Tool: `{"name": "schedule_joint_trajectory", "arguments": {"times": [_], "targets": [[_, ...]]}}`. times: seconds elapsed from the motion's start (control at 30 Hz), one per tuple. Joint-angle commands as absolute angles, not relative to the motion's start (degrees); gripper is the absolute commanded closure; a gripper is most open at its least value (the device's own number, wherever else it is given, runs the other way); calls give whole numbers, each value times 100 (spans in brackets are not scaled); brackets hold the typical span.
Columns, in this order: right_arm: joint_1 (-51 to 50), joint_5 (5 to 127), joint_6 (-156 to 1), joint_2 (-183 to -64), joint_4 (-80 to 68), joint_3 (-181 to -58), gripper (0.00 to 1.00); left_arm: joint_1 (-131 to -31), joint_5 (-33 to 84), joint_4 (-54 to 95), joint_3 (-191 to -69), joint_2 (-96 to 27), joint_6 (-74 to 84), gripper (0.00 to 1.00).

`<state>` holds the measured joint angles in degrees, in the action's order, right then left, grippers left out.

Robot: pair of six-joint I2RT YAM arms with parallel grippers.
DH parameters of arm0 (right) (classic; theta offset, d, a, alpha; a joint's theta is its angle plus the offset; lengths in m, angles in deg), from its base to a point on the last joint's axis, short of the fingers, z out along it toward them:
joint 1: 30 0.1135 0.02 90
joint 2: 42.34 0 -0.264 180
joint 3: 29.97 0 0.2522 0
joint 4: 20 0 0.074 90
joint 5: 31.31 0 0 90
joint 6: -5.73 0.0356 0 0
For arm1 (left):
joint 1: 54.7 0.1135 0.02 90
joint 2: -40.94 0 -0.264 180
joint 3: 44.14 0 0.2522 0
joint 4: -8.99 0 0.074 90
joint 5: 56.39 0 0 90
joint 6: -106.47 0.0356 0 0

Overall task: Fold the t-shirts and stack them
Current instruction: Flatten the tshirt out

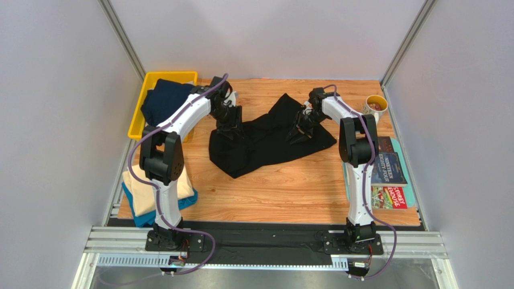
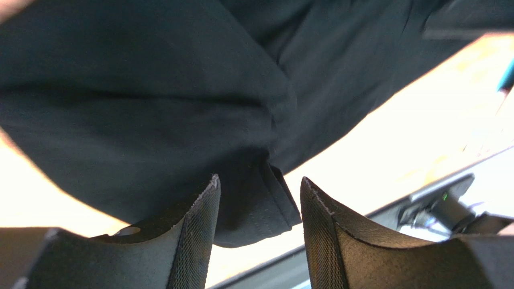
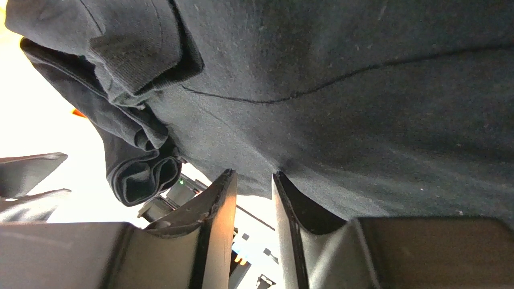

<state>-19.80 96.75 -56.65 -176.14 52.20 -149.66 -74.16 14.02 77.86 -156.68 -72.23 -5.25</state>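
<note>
Left end effector (image 2: 259, 180) and right end effector (image 3: 253, 174), jaws apart, at black t-shirt (image 1: 265, 141); "EIGHTY-FOUR" on book (image 1: 389, 167) at right

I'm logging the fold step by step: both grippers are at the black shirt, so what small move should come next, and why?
Probably lower the left gripper and close it: its jaws stand open above the crumpled black shirt, with no cloth between them yet. The right gripper is open too, at the cloth.
</note>
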Motion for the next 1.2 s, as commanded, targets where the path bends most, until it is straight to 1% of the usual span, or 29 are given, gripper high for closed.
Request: {"name": "schedule_joint_trajectory", "arguments": {"times": [0.0,0.1,0.4,0.5,0.53,0.63,0.67,0.73,0.77,0.8,0.83,0.9,0.97,1.17], "targets": [[-1989,9683,-5773,-17488,5309,-14991,66,-7684,1085,8216,-15634,-7332,-182,41],[-1980,9736,-5773,-17523,5309,-14982,66,-7728,1041,8216,-15415,-7376,-173,41],[-1989,9815,-5799,-17559,5309,-14982,65,-7921,1075,8427,-15265,-7437,56,41],[-1989,9824,-5790,-17559,5274,-14929,65,-7948,1181,8453,-15212,-7446,74,53],[-1989,9824,-5799,-17550,5265,-14903,65,-7948,1190,8445,-15212,-7446,82,70],[-1989,9833,-5790,-17550,5247,-14850,66,-7948,1269,8453,-15256,-7464,65,100],[-1989,9824,-5799,-17541,5230,-14824,66,-7948,1313,8454,-15291,-7446,47,100],[-1989,9780,-5817,-17523,5203,-14797,69,-7948,1470,8436,-15361,-7411,30,100],[-1989,9728,-5817,-17515,5195,-14762,74,-7948,1541,8436,-15448,-7350,38,100],[-1980,9701,-5817,-17515,5168,-14753,98,-7948,1707,8436,-15501,-7315,47,100],[-1989,9614,-5834,-17515,5168,-14753,100,-7948,1813,8436,-15572,-7271,64,100],[-1989,9456,-5860,-17514,5168,-14753,100,-7896,2251,8454,-15817,-7122,30,100],[-2006,9192,-5887,-17506,5186,-14745,100,-7790,2446,8445,-16072,-6964,-32,100],[-2182,8690,-5869,-17383,5133,-14543,100,-6824,3079,8445,-16433,-6612,-462,100]]}}
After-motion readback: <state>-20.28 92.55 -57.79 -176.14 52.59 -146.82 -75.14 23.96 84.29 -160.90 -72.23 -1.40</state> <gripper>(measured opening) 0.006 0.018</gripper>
